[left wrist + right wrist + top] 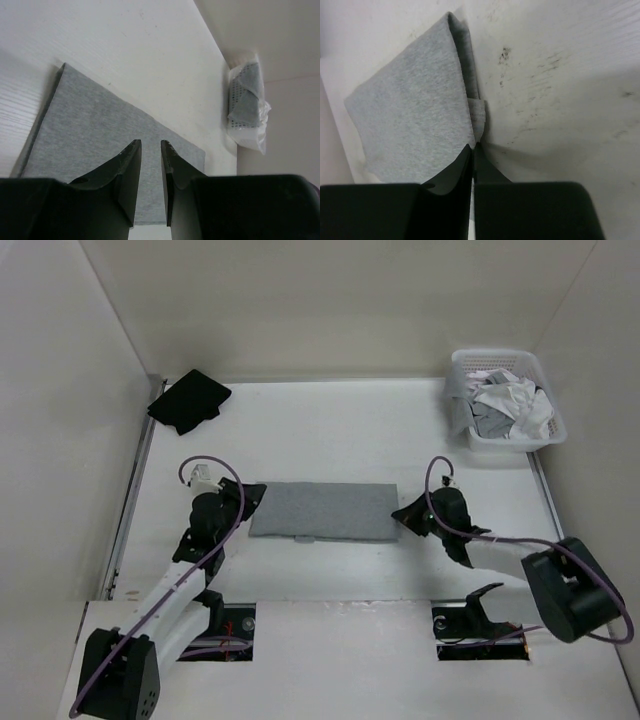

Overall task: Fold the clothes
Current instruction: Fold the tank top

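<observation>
White desk [330,430]: we see right pincer [473,147] pinching grey tank top [325,510] edge, left pincer [151,145] narrowly parted.

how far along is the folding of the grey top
Done: the light heather-grey knit tank top already lies folded into a long flat rectangle. In hand: the right gripper is shut at its right-hand edge, apparently pinching it; the left gripper sits over the other end, jaws slightly apart. Left: probably folding it across once more.

tank top [325,511] ends hidden (under left pincer [252,496], right pincer [404,516]) | basket [497,353] contents unclear
</observation>
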`<state>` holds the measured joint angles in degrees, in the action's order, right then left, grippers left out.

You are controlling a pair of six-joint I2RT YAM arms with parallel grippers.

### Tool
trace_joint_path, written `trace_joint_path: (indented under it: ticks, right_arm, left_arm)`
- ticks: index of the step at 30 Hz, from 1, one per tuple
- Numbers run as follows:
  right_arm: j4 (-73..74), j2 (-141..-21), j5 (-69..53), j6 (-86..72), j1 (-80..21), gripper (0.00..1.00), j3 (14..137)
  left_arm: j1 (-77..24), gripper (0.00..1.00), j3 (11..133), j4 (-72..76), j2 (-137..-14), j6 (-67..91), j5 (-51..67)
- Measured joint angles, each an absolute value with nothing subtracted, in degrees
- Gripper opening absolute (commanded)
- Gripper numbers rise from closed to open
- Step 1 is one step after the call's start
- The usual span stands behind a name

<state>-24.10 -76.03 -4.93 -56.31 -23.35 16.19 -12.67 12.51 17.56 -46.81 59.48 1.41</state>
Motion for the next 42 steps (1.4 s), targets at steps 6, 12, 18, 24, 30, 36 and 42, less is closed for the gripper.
trace_joint_path:
  ticks: [6, 12, 18, 24, 30, 36, 42]
  right_arm:
    - [-14.72, -56.51, -1.63, -54.5, -22.2, 0.02, 15.55]
    - [0.89, -47.72, 5.48, -46.72, -25.74, 0.03, 27.42]
    - [8.56, -58.24, 12.29, -39.62, -38.11, 0.03, 43.68]
    - [13.3, -75.46, 17.23, -36.64, -49.52, 0.06, 56.34]
    - [15.44, -94.45, 18.63, -37.63, -55.75, 0.43, 67.79]
    - [15.31, -97.54, 19.73, -37.87, -59.4, 0.46, 70.13]
    - [8.27, -84.2, 19.29, -38.41, -55.75, 0.07, 57.87]
  left_arm:
    - [-16.51, 0.22, 13.5, 20.25, -48.21, 60.38, 1.28]
    - [-19.62, 0.22, 14.48, 22.41, -51.86, 61.25, 1.26]
    - [-20.38, 0.22, 14.79, 24.27, -52.21, 62.0, 1.34]
    - [-19.59, 0.24, 14.79, 24.29, -48.88, 62.65, 1.72]
    - [-16.1, 0.24, 14.72, 24.43, -45.82, 63.24, 2.74]
    - [-13.82, 0.24, 14.59, 24.71, -45.63, 63.48, 3.92]
    - [-19.07, 0.24, 14.61, 27.73, -52.21, 63.4, 3.4]
